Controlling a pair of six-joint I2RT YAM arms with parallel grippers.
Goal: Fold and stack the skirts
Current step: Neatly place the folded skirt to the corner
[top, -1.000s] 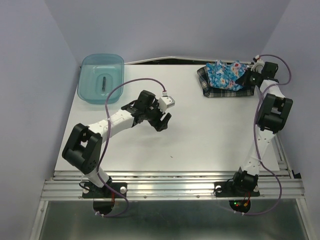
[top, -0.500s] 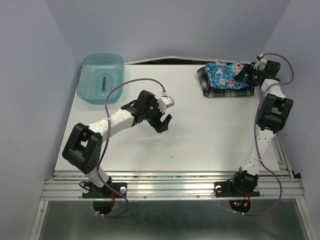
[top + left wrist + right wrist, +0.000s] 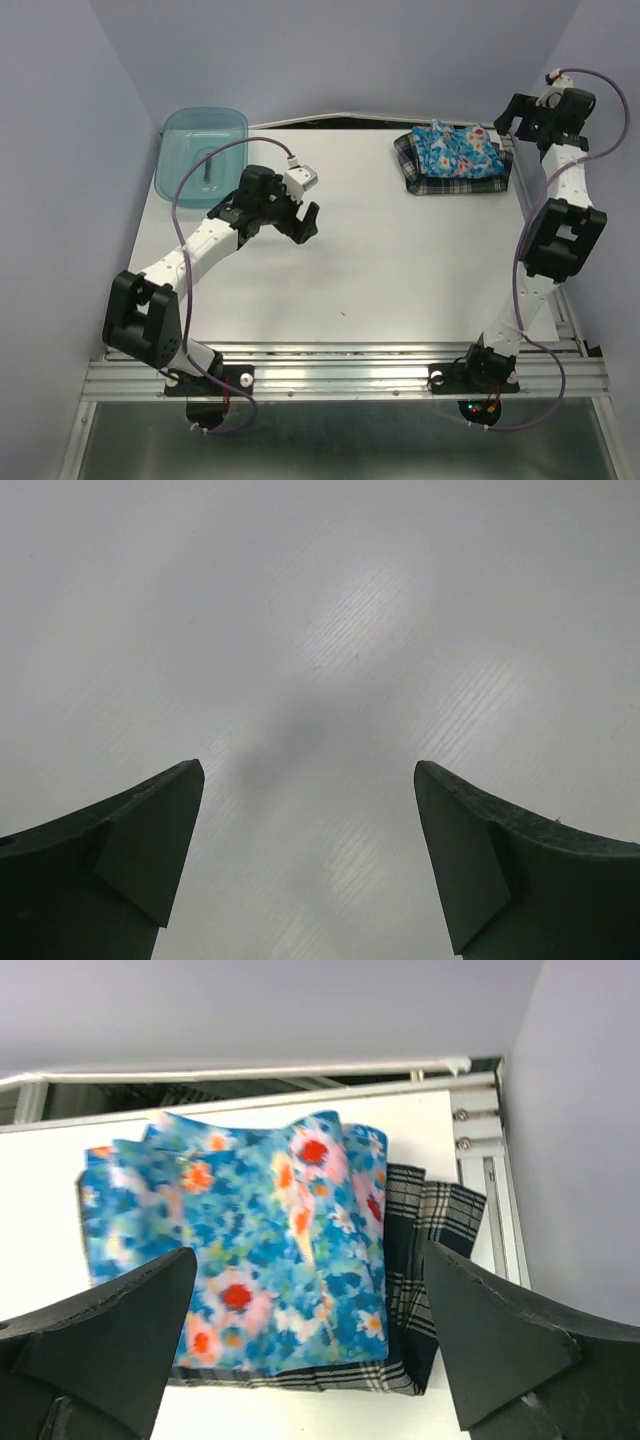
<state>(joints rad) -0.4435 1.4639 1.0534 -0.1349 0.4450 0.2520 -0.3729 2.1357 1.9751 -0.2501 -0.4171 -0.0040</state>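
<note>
As both skirts lie in one pile at the far-right corner of the table [image 3: 400, 280], task reads as basically done imo. Floral skirt [image 3: 452, 147] is folded and sits on top of the plaid skirt [image 3: 455, 186], touching it. Plaid shows as a border on the left, near and right sides. Pile is well apart from the teal bin [image 3: 172, 178] at far-left.

Left to do, my guess: nothing mandatory, maybe a tidy-up. Floral layer isn't square to the plaid, and its far edge looks wavy in the right wrist cam, not flat.

Orientation: pile's long axis runs L-R, roughly parallel w/ the table's far edge. Floral's wavy edge faces the far side and the straighter edge faces the near side. Can't tell waist vs hem on either piece.

Grippers: right gripper [image 3: 310, 1252] hangs raised just off the pile's right end, jaws spread wide, nothing between them, no cloth contact. Left gripper [image 3: 307, 770] is over bare tabletop on the left half, jaws also wide apart, empty.
</note>
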